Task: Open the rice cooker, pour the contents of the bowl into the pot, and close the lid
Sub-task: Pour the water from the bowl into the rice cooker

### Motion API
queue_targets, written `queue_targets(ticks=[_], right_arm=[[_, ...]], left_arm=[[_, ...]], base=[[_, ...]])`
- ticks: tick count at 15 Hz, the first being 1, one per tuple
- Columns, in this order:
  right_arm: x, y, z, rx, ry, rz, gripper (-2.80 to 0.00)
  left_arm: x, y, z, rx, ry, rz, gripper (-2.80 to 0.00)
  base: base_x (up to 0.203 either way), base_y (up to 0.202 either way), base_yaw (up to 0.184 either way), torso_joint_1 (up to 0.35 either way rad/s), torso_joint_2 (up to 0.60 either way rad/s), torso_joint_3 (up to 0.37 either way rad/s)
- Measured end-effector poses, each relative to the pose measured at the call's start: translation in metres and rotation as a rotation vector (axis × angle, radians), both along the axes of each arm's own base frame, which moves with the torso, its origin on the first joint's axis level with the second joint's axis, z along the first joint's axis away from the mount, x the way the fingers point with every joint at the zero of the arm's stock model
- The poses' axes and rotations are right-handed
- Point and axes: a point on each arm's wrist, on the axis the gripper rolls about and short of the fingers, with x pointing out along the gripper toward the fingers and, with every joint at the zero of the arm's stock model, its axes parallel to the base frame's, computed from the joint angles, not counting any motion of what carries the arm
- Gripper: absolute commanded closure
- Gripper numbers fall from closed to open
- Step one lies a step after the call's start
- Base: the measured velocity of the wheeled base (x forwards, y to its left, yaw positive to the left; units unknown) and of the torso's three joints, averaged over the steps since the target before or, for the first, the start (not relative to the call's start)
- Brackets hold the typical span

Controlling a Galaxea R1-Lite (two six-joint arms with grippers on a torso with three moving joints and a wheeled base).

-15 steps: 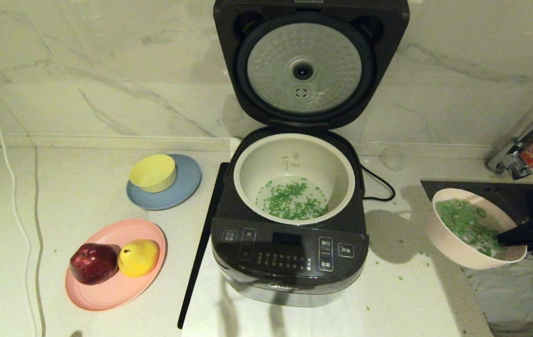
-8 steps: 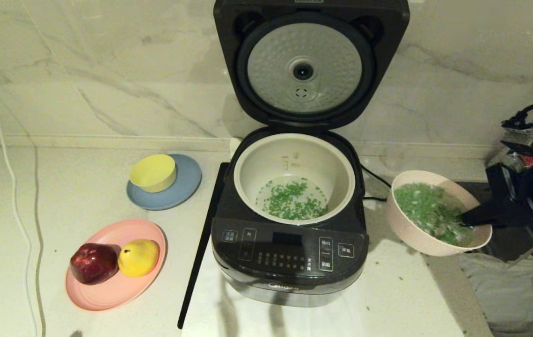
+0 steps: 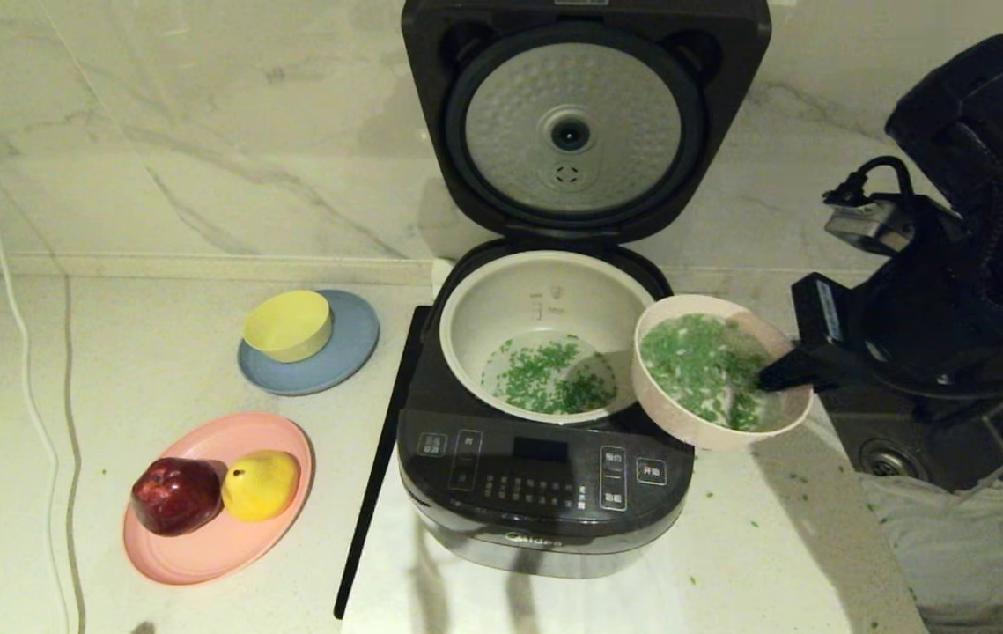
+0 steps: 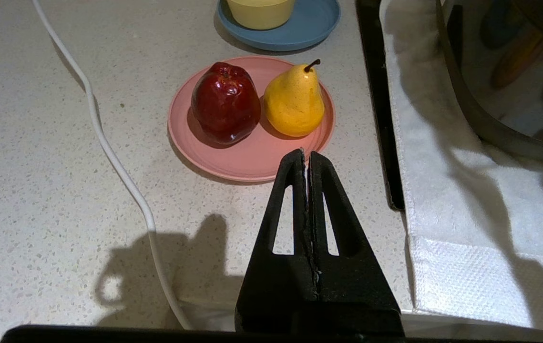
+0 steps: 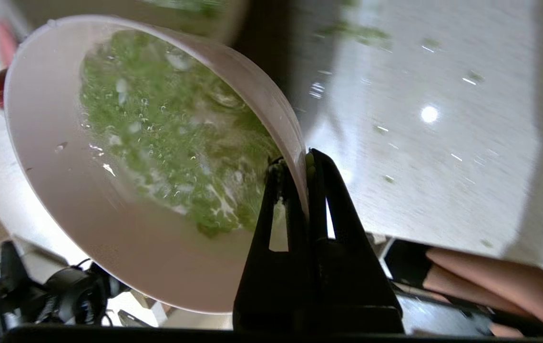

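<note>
Right gripper (image 3: 770, 380) fingers clamped on bowl (image 3: 717, 374) rim, held over rice cooker (image 3: 545, 423) front right corner; lid (image 3: 585, 119) up. Left gripper (image 4: 307, 155) pressed closed above worktop (image 4: 52, 190).

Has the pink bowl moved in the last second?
Yes. The pink bowl, held by the right pincer, moved left from beside the sink to the rice cooker, overlapping the pot's right rim.

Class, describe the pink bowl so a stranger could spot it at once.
Find the open rice cooker against the marble wall. At its right rim, the right gripper holds the pink bowl by its edge. Unlike the yellow bowl, it contains chopped green bits.
</note>
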Motion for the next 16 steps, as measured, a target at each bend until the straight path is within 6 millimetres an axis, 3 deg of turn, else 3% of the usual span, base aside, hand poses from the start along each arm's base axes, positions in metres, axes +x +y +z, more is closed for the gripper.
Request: queue_targets(ticks=[6,11,16], right_arm=[[0.010,0.049,0.006,-0.018,-0.073,0.043,0.00],[0.020,0.088,-0.006,-0.004,-0.119,0.100,0.00],[0.027,0.114,-0.021,-0.050,-0.169,0.081,0.00]], left_arm=[[0.000,0.000,0.000,0.001,0.000,0.000,0.00],[0.000,0.000,0.000,0.000,0.000,0.000,0.00],[0.000,0.000,0.000,0.000,0.000,0.000,0.00]], base=[[0.000,0.000,0.000,0.000,0.00,0.000],[0.000,0.000,0.000,0.000,0.00,0.000],[0.000,0.000,0.000,0.000,0.00,0.000]])
